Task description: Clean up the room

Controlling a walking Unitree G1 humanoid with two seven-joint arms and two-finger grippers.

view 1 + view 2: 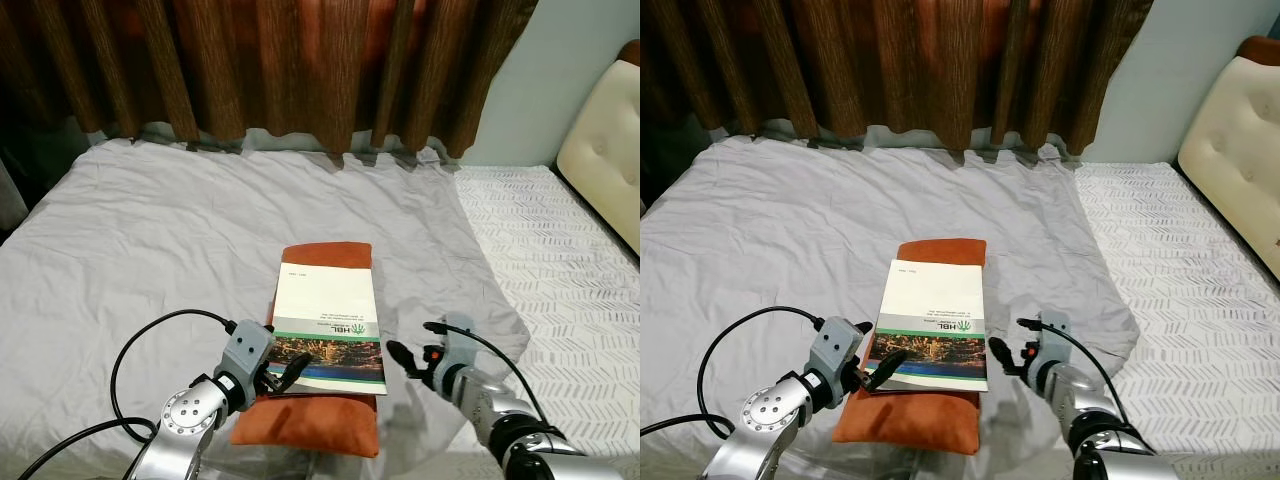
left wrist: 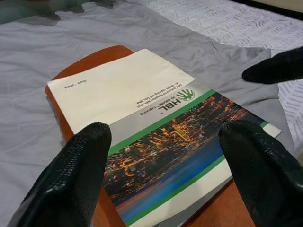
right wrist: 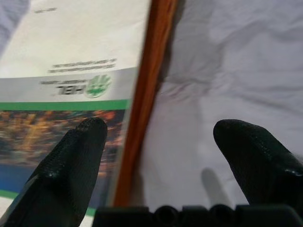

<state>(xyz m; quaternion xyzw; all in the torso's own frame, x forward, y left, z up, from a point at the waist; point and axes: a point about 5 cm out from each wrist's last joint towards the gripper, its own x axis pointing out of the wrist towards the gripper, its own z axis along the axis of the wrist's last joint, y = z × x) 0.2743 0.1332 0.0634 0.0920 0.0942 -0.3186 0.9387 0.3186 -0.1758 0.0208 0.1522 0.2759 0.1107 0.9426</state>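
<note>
A booklet (image 1: 329, 320) with a white top, a green stripe and a night city photo lies flat on an orange cushion (image 1: 310, 420) on the grey bed sheet (image 1: 150, 240). My left gripper (image 1: 285, 372) is open at the booklet's near left corner, well above the cushion. In the left wrist view its two fingers (image 2: 71, 179) frame the booklet (image 2: 142, 99) with nothing between them. My right gripper (image 1: 415, 343) is open just right of the booklet, over the sheet. In the right wrist view one finger (image 3: 71, 165) lies over the booklet's edge, the other over the sheet.
Brown curtains (image 1: 300, 70) hang behind the bed. A white patterned mattress (image 1: 560, 260) lies bare on the right, with a cream padded headboard (image 1: 605, 140) beyond it. A black cable (image 1: 150, 335) loops from my left arm.
</note>
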